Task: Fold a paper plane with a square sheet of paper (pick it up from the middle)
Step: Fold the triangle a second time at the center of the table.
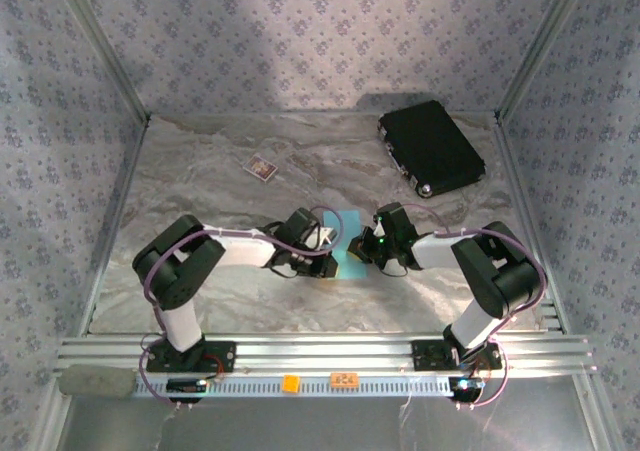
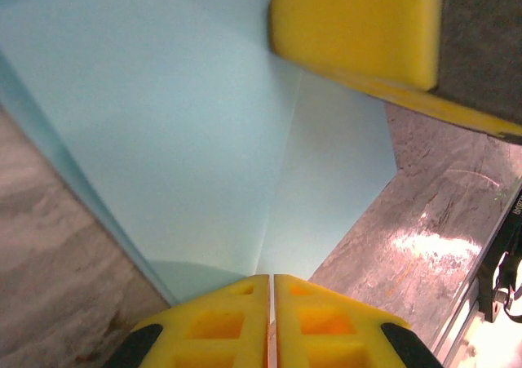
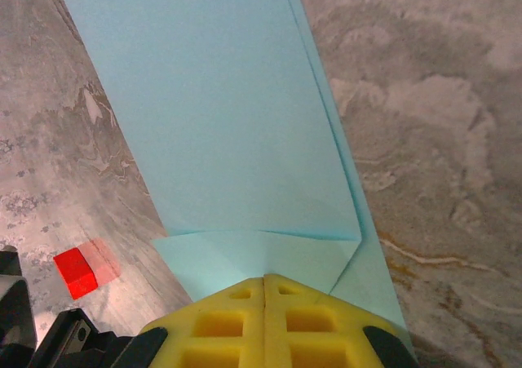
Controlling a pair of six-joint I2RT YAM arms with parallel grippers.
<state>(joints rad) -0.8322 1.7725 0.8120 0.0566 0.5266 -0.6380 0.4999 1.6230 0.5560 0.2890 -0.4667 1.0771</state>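
Observation:
The light-blue square sheet of paper point(image 1: 345, 226) lies partly folded at the middle of the table, between my two grippers. In the left wrist view the paper point(image 2: 188, 123) rises off the marble, and its centre crease runs straight into my left gripper point(image 2: 271, 280), which is shut on its near edge. One yellow finger point(image 2: 359, 25) of the right gripper shows on the paper at the upper right. In the right wrist view the paper point(image 3: 220, 115) lies flat with a flap folded over, and my right gripper point(image 3: 265, 280) is shut with its tips on that flap. From above, left gripper point(image 1: 328, 254) and right gripper point(image 1: 366, 251) almost meet.
A black rectangular case point(image 1: 430, 146) lies at the back right. A small dark card with a pale border point(image 1: 261, 167) sits at the back, left of centre. A metal rail point(image 1: 320, 351) runs along the near edge. A small red block point(image 3: 76, 272) shows low left of the right wrist.

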